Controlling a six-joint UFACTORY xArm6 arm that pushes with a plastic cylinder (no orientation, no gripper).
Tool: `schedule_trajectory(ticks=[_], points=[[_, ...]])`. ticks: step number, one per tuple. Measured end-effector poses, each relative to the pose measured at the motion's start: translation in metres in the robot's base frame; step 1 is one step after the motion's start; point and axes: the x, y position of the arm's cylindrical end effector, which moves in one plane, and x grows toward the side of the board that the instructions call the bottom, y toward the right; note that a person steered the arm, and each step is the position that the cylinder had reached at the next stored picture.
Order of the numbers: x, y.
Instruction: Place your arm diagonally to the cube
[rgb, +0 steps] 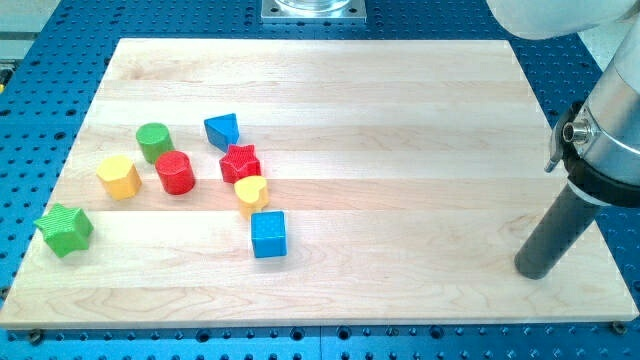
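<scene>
A pale wooden counter (400, 130) lies on a blue perforated base, seen from above and in front. There is no claw on this arm, so nothing is spread, pressed together or pinching — it ends in a dark rod, and my tip (534, 272) rests on the counter at the near right corner.

All the blocks sit in the left half. The blue cube (268, 234), the task's thing, is the nearest of the central cluster. Just beyond it is a yellow heart (251, 194), then a red star (240, 161) and a blue triangular block (222, 130) farther back. To the left stand a red cylinder (175, 172), a green cylinder (154, 141) and a yellow hexagonal block (119, 176). A green star (64, 229) sits alone at the near left edge.

By my judgement the task has barely begun — my tip is well apart from the blue cube, far to its right and only slightly nearer. The whole approach remains: crossing leftward and stopping off one corner of the cube.
</scene>
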Motion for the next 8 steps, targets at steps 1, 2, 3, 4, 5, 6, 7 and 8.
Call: schedule_trajectory(ticks=[1, 2, 3, 4, 5, 6, 7, 8], points=[[0.0, 0.0], [0.011, -0.015], [0.029, -0.018], [0.033, -0.022], [0.034, -0.024], [0.043, -0.02], [0.042, -0.019], [0.043, -0.042]])
